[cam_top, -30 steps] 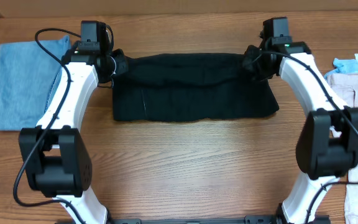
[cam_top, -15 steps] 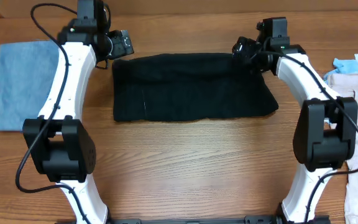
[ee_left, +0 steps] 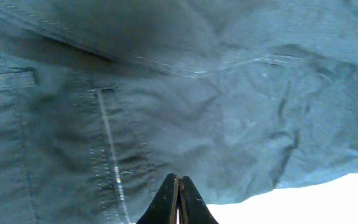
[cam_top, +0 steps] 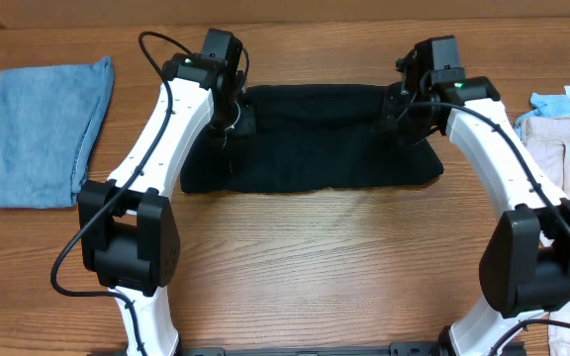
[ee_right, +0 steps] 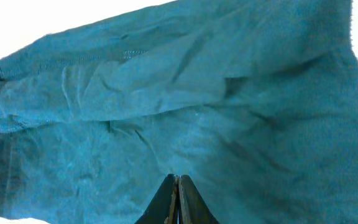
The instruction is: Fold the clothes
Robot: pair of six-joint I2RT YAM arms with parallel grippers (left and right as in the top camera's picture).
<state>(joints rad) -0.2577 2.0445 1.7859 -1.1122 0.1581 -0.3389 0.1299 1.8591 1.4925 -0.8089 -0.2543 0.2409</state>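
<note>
The large black fabric garment lies flat on the far middle of the brown wooden table, and since the left gripper and right gripper sit over it closed tight on nothing, both should open, then pinch matching edges evenly.

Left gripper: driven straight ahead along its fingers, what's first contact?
Likely the black garment: the left gripper, shut, points straight into its fabric, which fills most of the left wrist view. How near it is can't be judged.
</note>
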